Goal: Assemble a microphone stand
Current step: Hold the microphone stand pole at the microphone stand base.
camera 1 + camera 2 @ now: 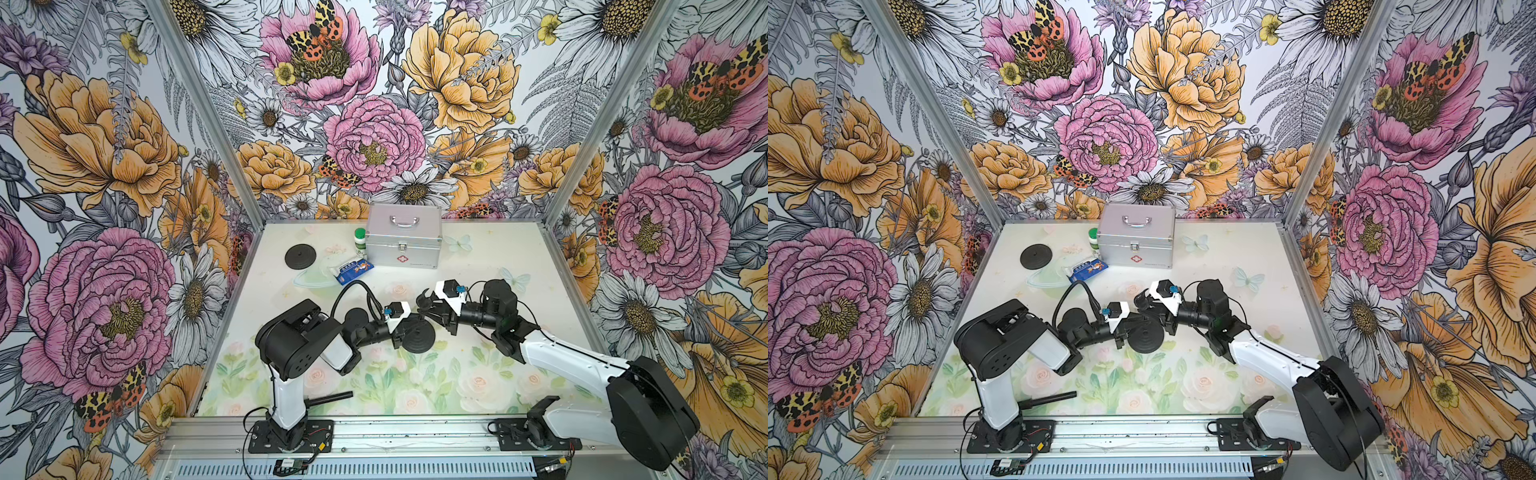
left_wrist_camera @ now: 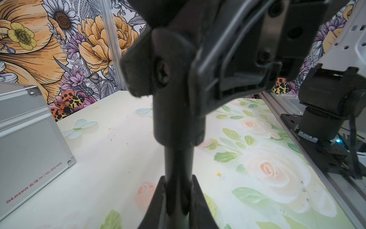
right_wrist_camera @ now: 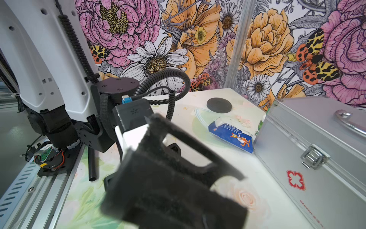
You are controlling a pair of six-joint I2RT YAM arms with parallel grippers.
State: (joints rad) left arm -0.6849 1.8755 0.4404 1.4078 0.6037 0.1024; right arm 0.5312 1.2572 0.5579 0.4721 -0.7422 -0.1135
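Note:
A black microphone stand stands on the mat, its round base at mid-table. My left gripper is shut on the thin pole well above the base. On top of the pole sits the black microphone clip. My right gripper is closed around this clip from the right. In the right wrist view the clip is blurred and hides the jaws.
A second black disc lies at the far left. A loose black tube lies near the left arm's foot. A silver case, a green-capped bottle and a blue packet sit at the back.

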